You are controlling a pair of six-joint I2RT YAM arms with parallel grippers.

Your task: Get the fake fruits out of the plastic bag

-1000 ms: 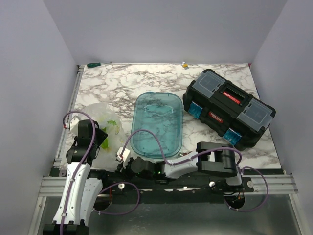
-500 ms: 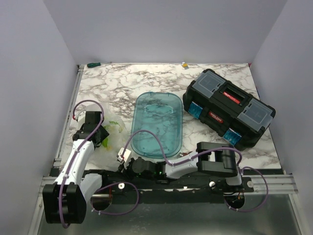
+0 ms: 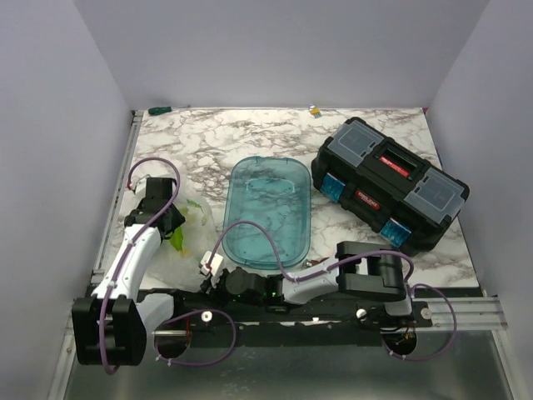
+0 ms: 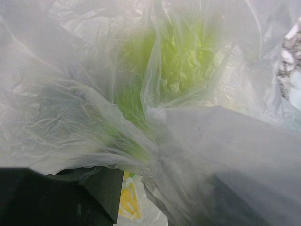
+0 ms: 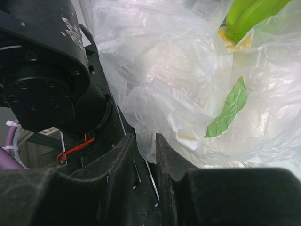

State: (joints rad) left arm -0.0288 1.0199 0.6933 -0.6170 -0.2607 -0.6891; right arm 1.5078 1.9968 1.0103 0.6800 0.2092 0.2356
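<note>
We've got plastic bag [image 3: 190, 250] lower left on bench [image 3: 200, 142], beside teal tray [image 3: 266, 212], fake fruits [image 4: 174, 61] inside. Film fills left wrist view, left end effector [image 3: 171, 227] is part open; right end effector [image 5: 144, 141] clamps bag edge.

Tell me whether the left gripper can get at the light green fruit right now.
Probably not directly: the left gripper is down at the plastic bag, but folds of its film cover the light green fruit in the wrist view.
</note>
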